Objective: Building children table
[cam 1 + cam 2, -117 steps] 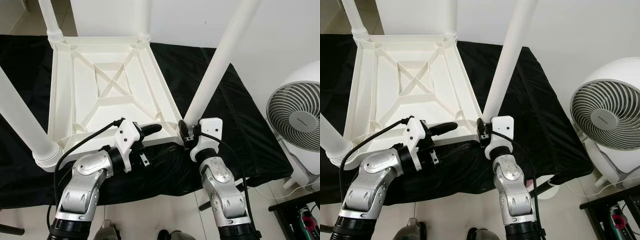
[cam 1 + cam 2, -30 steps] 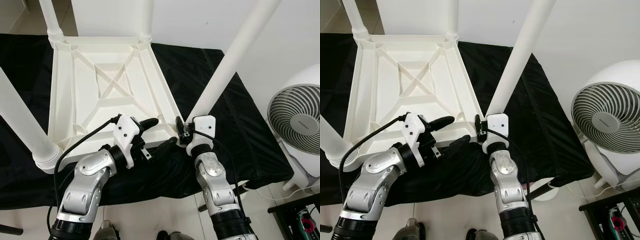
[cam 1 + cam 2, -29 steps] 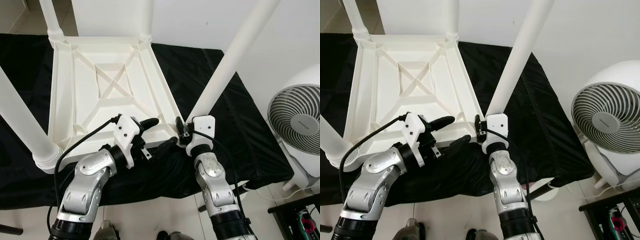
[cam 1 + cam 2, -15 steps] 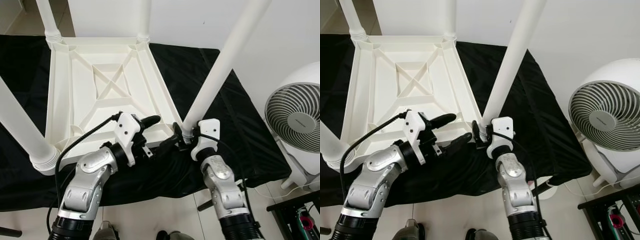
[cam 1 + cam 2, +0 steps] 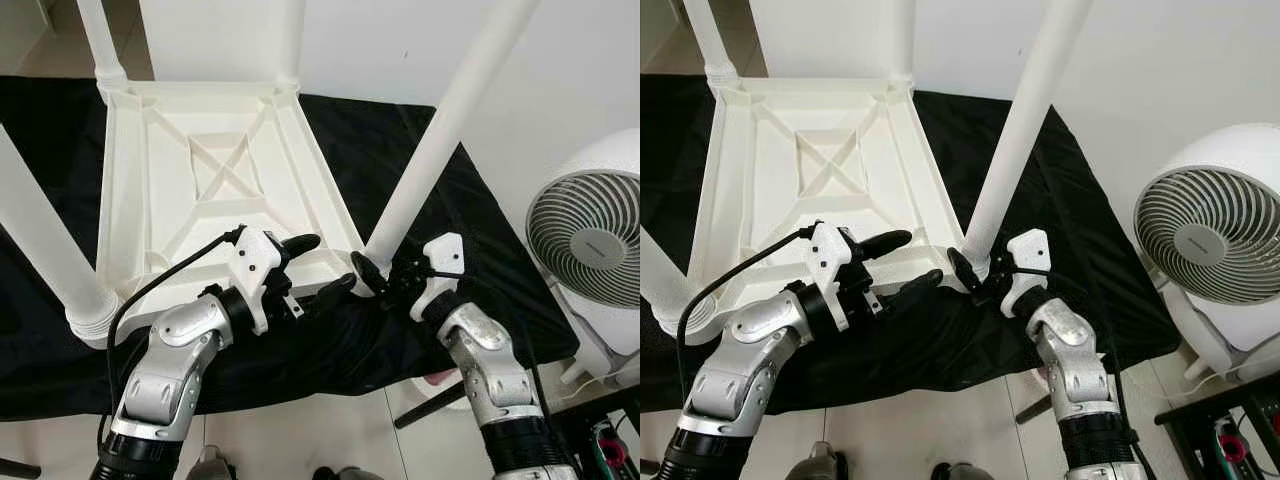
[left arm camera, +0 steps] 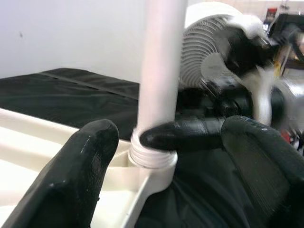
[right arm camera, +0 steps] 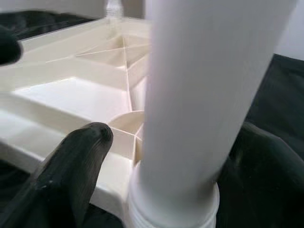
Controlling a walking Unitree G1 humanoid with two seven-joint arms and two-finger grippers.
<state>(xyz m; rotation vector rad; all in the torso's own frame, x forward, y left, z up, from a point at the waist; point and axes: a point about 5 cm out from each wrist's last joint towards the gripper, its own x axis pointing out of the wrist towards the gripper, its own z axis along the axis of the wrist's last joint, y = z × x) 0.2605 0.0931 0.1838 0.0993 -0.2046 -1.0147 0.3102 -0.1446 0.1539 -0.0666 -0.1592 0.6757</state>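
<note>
A white plastic children's table [image 5: 122,190] lies upside down on a black cloth [image 5: 470,190], its legs pointing up. The near-right leg [image 5: 440,130] stands tilted in its corner socket. My right gripper [image 5: 380,272] is open at that leg's base, a finger on either side of the ribbed collar [image 7: 171,209]; one fingertip [image 7: 78,161] stays clear of the leg. My left gripper [image 5: 326,263] is open astride the table's near rim, one finger [image 6: 80,175] over the inside and the other [image 6: 261,161] over the cloth.
A white floor fan [image 5: 592,235] stands close on the right. The near-left leg [image 5: 40,230] and the two far legs [image 5: 100,40] rise around the frame. A white wall is just behind. Pale tiled floor and a dark rack [image 5: 610,440] lie at the lower right.
My right arm has swung out to the right, so its gripper now comes at the leg's base from the right side. The left gripper has stayed on the near rim.
</note>
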